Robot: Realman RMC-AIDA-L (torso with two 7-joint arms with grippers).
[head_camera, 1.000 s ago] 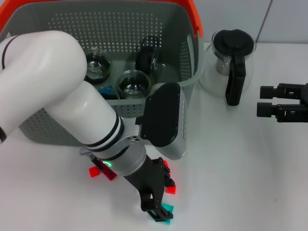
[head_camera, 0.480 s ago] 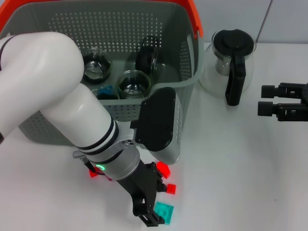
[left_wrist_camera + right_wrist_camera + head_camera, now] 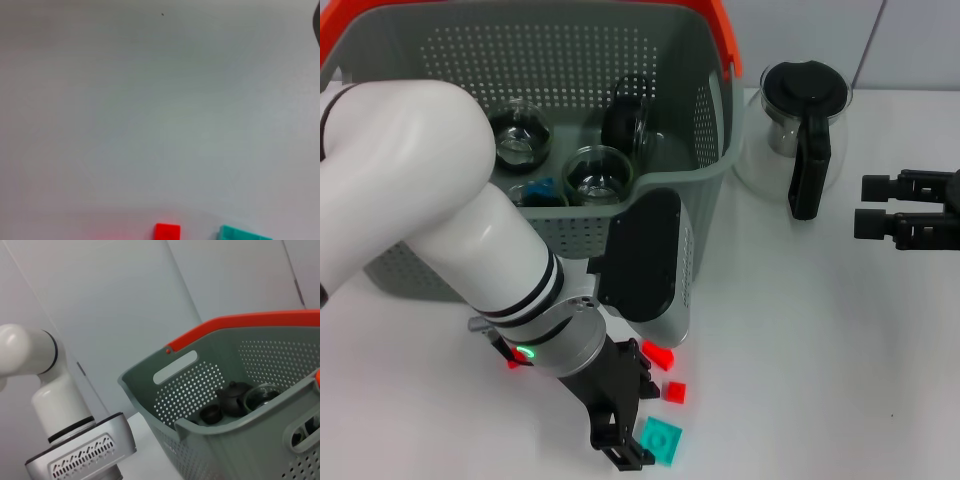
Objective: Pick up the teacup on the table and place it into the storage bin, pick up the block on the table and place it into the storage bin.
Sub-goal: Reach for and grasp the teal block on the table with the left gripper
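The left claw is seen low over the table at the near edge, just in front of the bin. Its jaws are apart, and nothing is seen held in it. A teal block is laid flat right beside the fingertips, turned so one corner points toward the robot; it looks roughly square, so no clear long axis can be made out. Two small red blocks are found just past it, toward the bin, and another red bit is half hidden under the arm. In the left wrist view the red block and the teal one are cut off at the frame edge. The bin is stood upright, orange handle up, with glass teacups already sitting inside. The right claw is parked well off to the side, fingers apart and pointed at the pot, which is stood just beside the bin. The table is plain white, with a pale wall behind it.
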